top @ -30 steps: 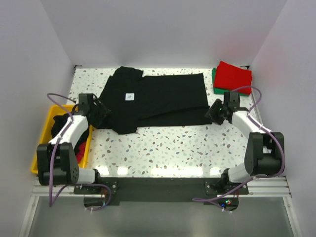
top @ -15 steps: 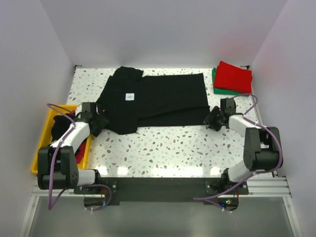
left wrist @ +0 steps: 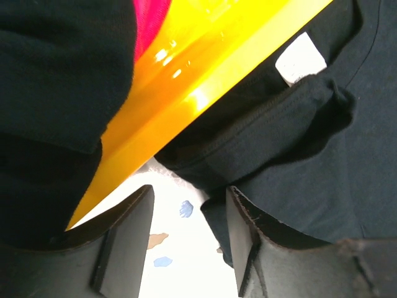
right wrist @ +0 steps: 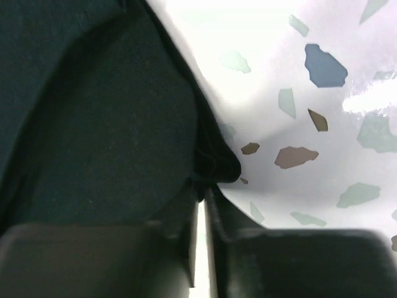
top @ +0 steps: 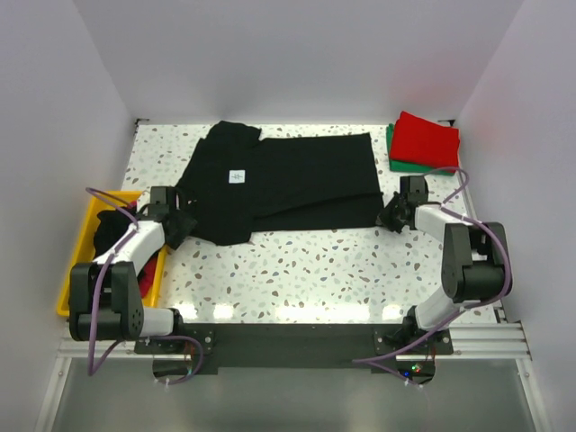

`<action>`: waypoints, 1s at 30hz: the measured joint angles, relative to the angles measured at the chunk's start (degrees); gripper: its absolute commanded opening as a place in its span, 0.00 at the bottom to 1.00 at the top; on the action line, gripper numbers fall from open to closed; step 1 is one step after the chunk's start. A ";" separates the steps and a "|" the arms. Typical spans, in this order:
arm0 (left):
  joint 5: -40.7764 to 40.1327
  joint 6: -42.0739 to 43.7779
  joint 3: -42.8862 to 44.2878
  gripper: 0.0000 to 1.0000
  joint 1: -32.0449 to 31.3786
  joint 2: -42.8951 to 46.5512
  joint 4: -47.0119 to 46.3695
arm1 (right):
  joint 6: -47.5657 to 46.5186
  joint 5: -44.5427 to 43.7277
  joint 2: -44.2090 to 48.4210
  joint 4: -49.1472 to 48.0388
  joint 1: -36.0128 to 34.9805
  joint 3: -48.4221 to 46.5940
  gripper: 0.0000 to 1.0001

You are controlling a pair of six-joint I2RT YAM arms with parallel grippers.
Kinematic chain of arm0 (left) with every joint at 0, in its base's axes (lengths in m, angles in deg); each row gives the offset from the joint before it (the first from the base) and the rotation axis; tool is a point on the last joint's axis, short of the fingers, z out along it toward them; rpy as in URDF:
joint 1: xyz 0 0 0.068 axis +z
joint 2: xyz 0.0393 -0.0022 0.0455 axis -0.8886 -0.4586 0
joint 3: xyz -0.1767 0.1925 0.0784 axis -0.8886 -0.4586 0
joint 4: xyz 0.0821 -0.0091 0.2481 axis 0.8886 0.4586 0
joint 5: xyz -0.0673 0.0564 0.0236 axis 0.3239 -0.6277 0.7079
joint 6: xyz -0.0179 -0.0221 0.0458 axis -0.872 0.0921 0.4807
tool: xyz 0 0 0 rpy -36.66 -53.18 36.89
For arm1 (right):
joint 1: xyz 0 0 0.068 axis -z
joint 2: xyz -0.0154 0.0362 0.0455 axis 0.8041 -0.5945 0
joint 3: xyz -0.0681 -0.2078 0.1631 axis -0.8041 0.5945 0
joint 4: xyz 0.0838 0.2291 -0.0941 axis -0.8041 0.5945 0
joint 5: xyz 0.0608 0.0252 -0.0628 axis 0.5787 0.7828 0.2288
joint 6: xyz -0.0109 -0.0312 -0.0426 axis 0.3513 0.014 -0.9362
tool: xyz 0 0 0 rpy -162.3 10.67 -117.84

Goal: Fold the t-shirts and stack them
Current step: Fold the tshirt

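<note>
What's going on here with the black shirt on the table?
Two robot arms are working on a black t-shirt spread on the table. The right gripper pinches its hem corner. The left gripper sits open at the other end, beside the yellow bin. A folded red shirt lies on a green shirt.

A black t-shirt lies spread mostly flat at upper centre, collar leftward, white neck label showing. At upper right, 1 folded red t-shirt tops a green one. Seemingly a pink one peeks in at the left wrist view's upper left.
</note>
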 measured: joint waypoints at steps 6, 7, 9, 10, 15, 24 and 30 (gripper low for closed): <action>-1.14 0.37 0.15 0.48 -0.02 0.11 0.11 | -1.27 -5.62 -0.63 3.98 -0.15 -3.13 0.00; -1.18 0.46 0.15 0.47 -0.02 0.11 0.09 | -1.49 -6.38 -0.57 4.61 -0.15 -3.50 0.00; -1.29 0.50 0.15 0.46 -0.02 0.11 0.09 | -1.99 -8.41 -0.28 6.08 -0.15 -4.24 0.00; -1.33 0.52 0.13 0.45 -0.02 0.11 0.02 | -2.25 -9.07 -0.11 6.58 -0.15 -4.46 0.00; -0.94 1.09 -0.68 0.43 -0.02 0.11 -0.52 | -2.71 -10.27 0.35 7.52 -0.11 -4.74 0.00; 0.70 1.53 -0.79 0.31 -0.02 -0.63 -2.89 | -2.86 -10.29 0.33 7.87 -0.09 -4.76 0.00; 2.27 1.70 -0.79 0.03 -0.02 -2.36 -4.79 | -2.89 -10.27 0.33 7.93 -0.09 -4.76 0.00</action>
